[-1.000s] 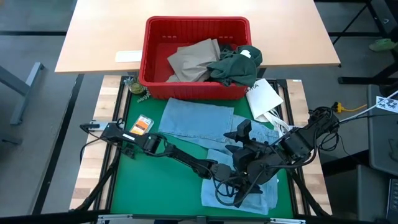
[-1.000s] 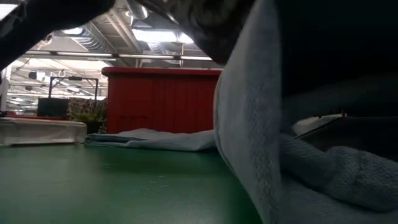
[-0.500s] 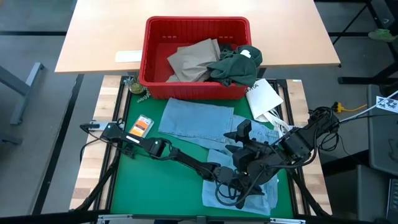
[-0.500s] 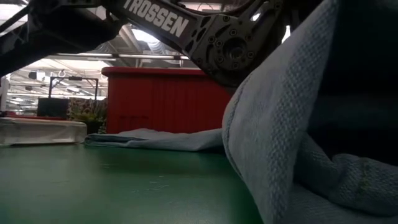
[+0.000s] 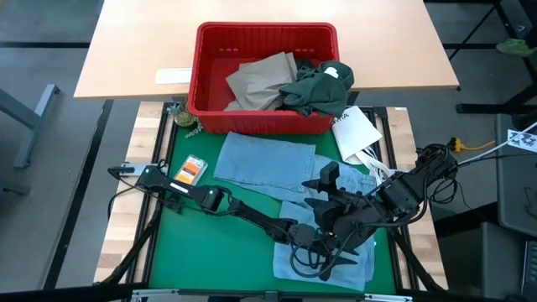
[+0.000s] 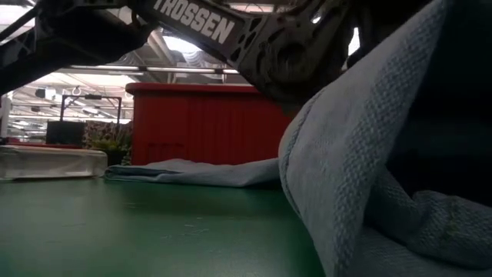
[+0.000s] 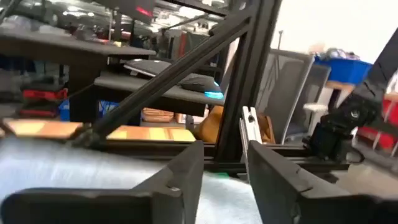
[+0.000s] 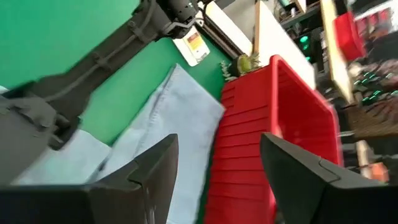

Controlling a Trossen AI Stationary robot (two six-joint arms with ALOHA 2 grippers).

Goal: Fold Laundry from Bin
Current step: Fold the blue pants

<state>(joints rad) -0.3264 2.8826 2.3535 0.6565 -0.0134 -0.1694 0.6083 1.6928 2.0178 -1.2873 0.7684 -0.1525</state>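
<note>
Taking the red bin [image 5: 267, 80] as the landmark, an orange-and-white card [image 5: 191, 169] lies on the green mat [image 5: 180, 243] to the near left of the bin, and a small clump of greenery [image 5: 186, 122] sits right at the bin's near left corner. Inside the bin rest tan khaki trousers [image 5: 260, 82] and, beside them toward the right wall, a dark green garment [image 5: 320, 88] draped over the rim. Directly in front of the bin a light blue garment [image 5: 267, 159] is spread on the mat, reaching from just below the bin's front wall down toward the near edge. The left arm reaches across the mat from the left, and the left gripper [image 5: 312, 249] sits low over the near part of the blue cloth, well in front of the bin; its fingers [image 7: 180, 171] stand parted with a gap between them and nothing pinched. The right gripper [image 5: 332, 205] hangs just beside it, nearer the bin, its fingers [image 8: 155, 168] spread wide and empty. A white packet [image 5: 357, 130] lies off the bin's near right corner.
</note>
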